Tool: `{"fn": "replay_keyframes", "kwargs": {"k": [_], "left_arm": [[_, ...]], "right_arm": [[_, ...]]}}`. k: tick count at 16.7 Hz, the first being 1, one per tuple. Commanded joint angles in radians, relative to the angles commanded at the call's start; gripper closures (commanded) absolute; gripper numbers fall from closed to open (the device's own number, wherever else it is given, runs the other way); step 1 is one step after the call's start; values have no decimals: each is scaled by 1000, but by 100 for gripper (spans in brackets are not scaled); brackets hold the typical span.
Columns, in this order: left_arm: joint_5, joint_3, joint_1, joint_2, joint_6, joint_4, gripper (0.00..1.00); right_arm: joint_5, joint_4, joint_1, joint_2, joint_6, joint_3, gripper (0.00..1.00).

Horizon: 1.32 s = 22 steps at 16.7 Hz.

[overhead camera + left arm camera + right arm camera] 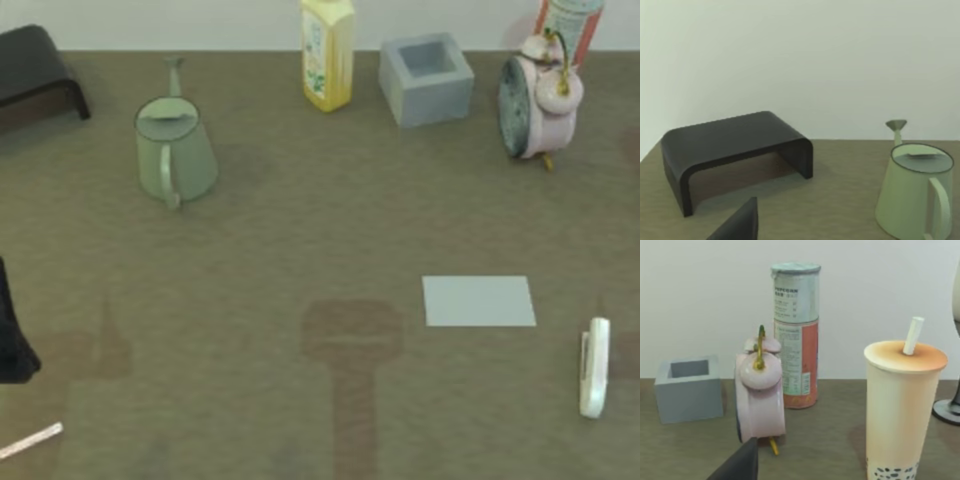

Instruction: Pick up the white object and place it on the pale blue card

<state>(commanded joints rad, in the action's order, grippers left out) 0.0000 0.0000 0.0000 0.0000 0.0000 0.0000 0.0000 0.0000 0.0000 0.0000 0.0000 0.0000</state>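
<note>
The white piece point(595, 366) lies flat on the desk point(300, 250) near the top view's right edge, its long axis running away from the front edge and its grey strip on the side facing the card point(478, 301). The card lies just beside it, toward the middle of the desk and a little farther back; the two are apart, not touching. Nothing has been picked up yet, so the step in hand is judged to be the reach and grasp.

Neither hand is near the piece. Of the right hand only a dark fingertip point(737, 462) is seen in its wrist view, and whether it is released or clenched cannot be told; the same holds for the left hand, of which a dark tip point(740, 224) and a dark mass at the top view's left edge point(12, 335) are seen.

The right hand is the closer one by side. The piece would best be approached from above and gripped across its narrow width, at mid-length, so that it does not pivot. A short carry toward the card should follow, with the piece set down flat and within the card's edges.

The path between piece and card is not obstructed. Well beyond the card stand a pink clock point(540, 100), a grey box point(425, 78), a yellow carton point(328, 52) and a tall can point(795, 335). A green watering can point(172, 150), a black stand point(735, 150) and a thin stick point(30, 440) lie far toward the left hand. A lidded cup with a straw point(902, 410) appears only in the right wrist view.
</note>
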Motion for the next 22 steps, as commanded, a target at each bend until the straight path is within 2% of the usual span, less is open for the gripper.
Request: {"fn": "replay_keyframes", "kwargs": {"k": [4, 8, 17, 22], "left_arm": [[0, 0, 0, 0, 0, 0, 0], [0, 0, 0, 0, 0, 0, 0], [0, 0, 0, 0, 0, 0, 0], [0, 0, 0, 0, 0, 0, 0]], "right_arm": [[-2, -26, 9, 32, 13, 30, 0], [-5, -164, 46, 223, 81, 184, 0], [-1, -670, 169, 1048, 313, 707, 0], [-1, -914, 230, 1420, 428, 965, 0]]}}
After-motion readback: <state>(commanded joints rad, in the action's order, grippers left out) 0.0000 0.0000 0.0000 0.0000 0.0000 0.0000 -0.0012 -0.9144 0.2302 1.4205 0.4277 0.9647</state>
